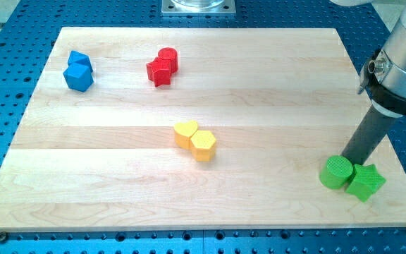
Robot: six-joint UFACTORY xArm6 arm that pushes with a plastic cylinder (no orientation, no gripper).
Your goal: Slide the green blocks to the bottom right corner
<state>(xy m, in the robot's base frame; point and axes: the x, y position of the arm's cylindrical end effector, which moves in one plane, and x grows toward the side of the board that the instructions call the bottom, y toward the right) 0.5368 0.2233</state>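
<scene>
A green cylinder point(336, 172) and a green star-shaped block point(365, 181) sit touching each other near the board's bottom right corner. My dark rod comes down from the view's upper right. My tip point(350, 161) rests just behind the two green blocks, between them, touching or nearly touching both.
The wooden board point(118, 190) lies on a blue pegged table. Two blue blocks point(78, 70) sit at the top left. A red star point(158, 71) and a red cylinder point(168, 58) sit at the top centre. Two yellow blocks point(195, 140) sit in the middle.
</scene>
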